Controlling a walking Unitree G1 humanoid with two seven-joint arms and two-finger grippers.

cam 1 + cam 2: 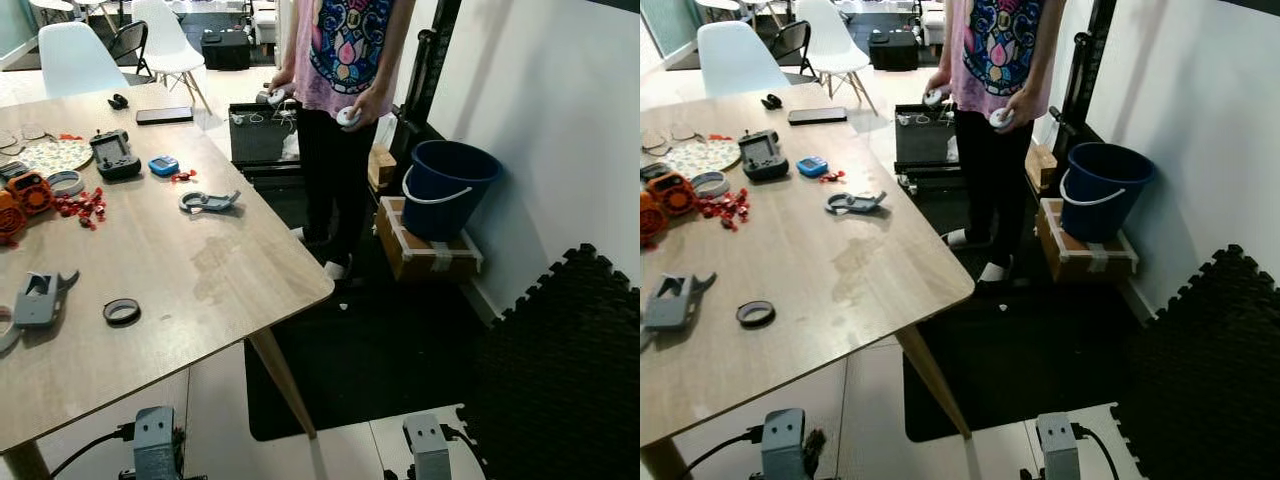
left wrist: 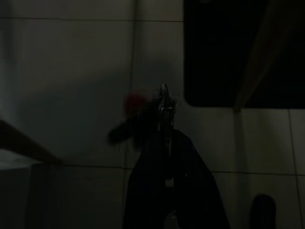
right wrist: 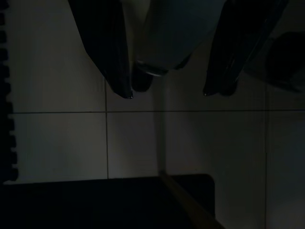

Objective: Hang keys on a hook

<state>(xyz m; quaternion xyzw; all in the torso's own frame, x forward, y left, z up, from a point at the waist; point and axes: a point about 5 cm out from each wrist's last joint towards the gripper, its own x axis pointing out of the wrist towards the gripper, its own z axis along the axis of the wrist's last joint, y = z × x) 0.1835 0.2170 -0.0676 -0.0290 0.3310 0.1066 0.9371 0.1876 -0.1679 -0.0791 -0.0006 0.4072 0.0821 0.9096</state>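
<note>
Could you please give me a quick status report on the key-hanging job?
Left tool low over floor tiles, shut on something small, too dark to name. Right tool low, open, empty. No hook seen. Table left, person ahead.

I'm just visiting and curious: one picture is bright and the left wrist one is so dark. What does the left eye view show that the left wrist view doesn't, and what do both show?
Left eye view: a wooden table strewn with small items, a person, a blue bucket on a cardboard box.

Left wrist view: the left gripper, closed on something metal and red, probably the keys, hanging over the floor.

Both: pale floor tiles, the black mat and a slanted table leg.
</note>
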